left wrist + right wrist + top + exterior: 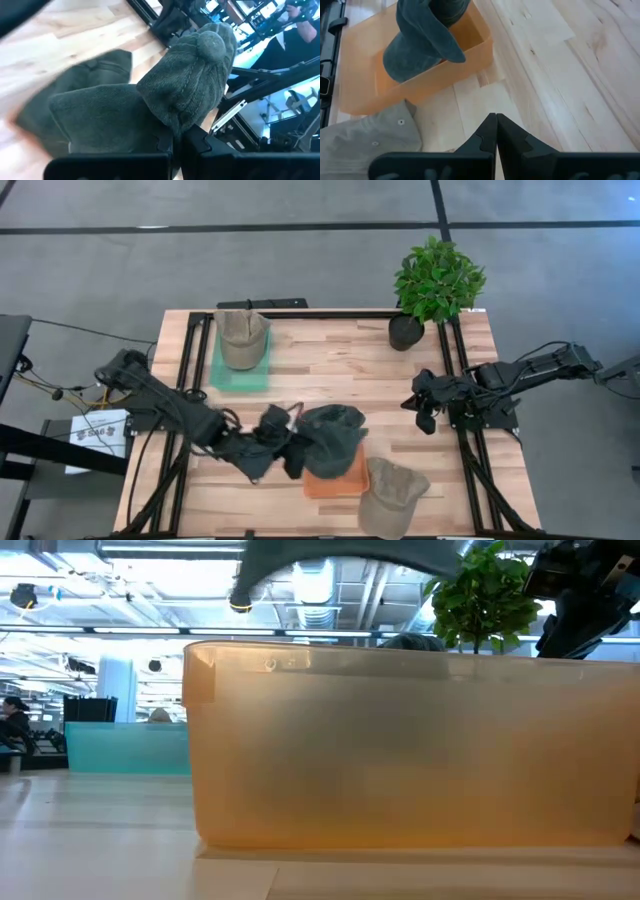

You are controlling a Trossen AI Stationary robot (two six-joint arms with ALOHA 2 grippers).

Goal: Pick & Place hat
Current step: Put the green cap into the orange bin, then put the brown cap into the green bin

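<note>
A dark green cap hangs over the orange bin near the table's near edge. In the left wrist view the cap shows its crown and top button. My left gripper reaches in from the table's left and is shut on the cap. My right gripper waits shut over the table's right side, touching nothing; its fingertips are together. A tan cap lies on the table right of the orange bin. Another tan cap rests in a green bin. My left gripper pinches the dark green cap's cloth at the lower edge of the crown between its two fingers. It comes from the table's left, slanting down. The cap is lifted, its crown pointing away from the gripper, its body hanging over the orange bin.
A potted plant stands at the far right corner. The orange bin's wall fills the low view, with the cap above its rim. Black frame rails run along both sides of the table. Bare wood lies in the middle.
</note>
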